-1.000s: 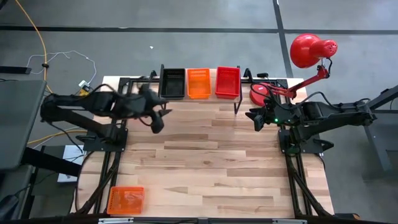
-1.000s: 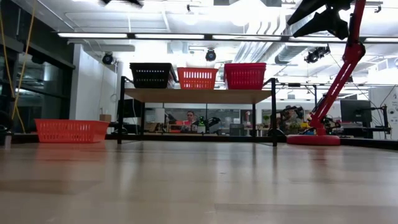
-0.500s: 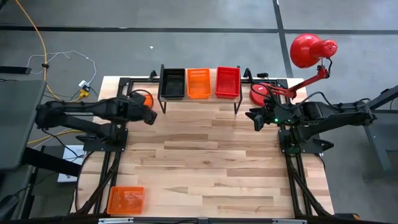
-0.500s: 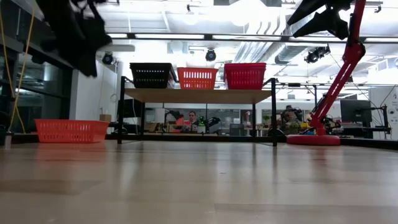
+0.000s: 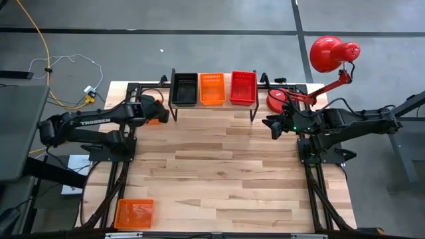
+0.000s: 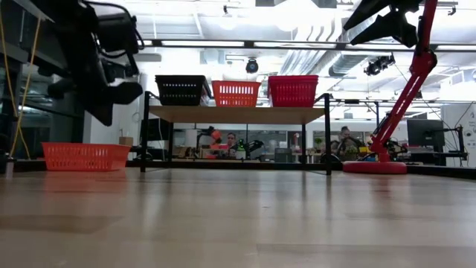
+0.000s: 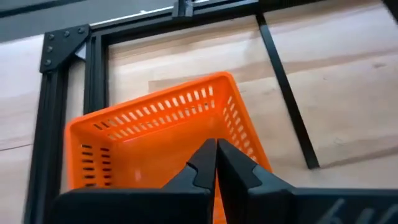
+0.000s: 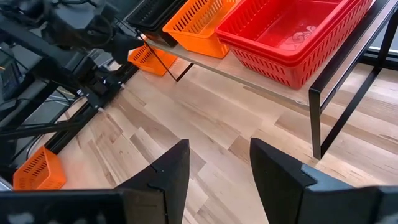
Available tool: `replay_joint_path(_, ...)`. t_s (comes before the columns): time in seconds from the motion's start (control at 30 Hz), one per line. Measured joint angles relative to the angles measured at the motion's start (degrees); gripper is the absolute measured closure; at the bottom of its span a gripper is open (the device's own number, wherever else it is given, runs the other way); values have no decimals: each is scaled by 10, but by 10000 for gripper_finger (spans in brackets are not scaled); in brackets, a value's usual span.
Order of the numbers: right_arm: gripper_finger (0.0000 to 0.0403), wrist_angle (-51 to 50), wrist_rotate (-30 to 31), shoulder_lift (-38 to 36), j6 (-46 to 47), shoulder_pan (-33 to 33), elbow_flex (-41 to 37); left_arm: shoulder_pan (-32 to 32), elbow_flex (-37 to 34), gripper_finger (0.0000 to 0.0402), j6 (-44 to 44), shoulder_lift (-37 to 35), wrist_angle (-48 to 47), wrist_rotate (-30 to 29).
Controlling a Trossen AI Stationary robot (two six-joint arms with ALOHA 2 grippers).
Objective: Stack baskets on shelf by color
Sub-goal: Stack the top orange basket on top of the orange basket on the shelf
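Left pincer (image 7: 216,163) at counter's (image 5: 219,166) far-left corner beside shelf (image 5: 212,108), fingers together, directly above orange basket (image 7: 158,140) there; touching or not, cannot tell. Right pincer (image 8: 219,163) hangs by shelf's right end, fingers apart, empty. On shelf: black basket (image 5: 184,88), orange basket (image 5: 212,88), red basket (image 5: 243,87) in row. Another orange basket (image 5: 135,213) at counter's near-left corner. Red lamp (image 5: 329,56) beyond shelf's right end.
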Motion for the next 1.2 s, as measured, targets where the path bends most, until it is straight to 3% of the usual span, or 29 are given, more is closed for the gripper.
replay_joint_path(0.23,247,0,5,0,0,0,0,49,-21,401,43,43,69,68)
replay_joint_path(0.5,247,0,9,0,0,0,0,60,-24,401,68,93,77,78)
replay_joint_path(0.73,247,0,14,0,0,0,0,60,-24,401,95,105,89,126)
replay_joint_path(0.9,247,0,13,0,0,0,0,54,-24,401,141,92,83,207)
replay_joint_path(1.2,247,0,13,0,0,0,0,12,-24,401,168,41,34,444)
